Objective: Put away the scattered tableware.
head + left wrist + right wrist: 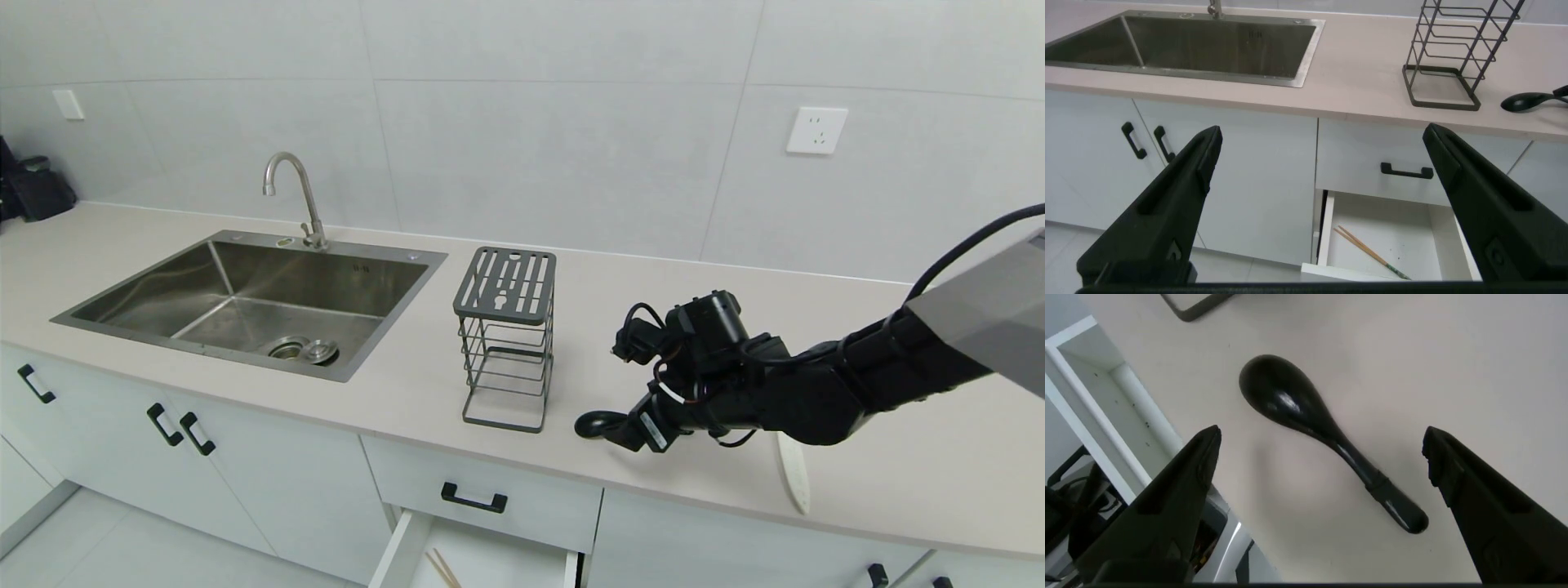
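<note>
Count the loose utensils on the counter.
2: a black spoon beside the wire rack, a white utensil near the front edge, partly under the right arm; others may be hidden.

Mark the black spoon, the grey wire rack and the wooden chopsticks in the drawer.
black spoon [1280,396], right wrist view, on its bowl.
grey wire rack [506,281], head view, on its slotted top.
wooden chopsticks [1370,253], left wrist view, at mid-length.

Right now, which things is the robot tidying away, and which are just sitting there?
Part of the job: black spoon, white utensil, chopsticks in the open drawer, perhaps the wire rack.
Just lying about: sink, tap, wall socket.
</note>
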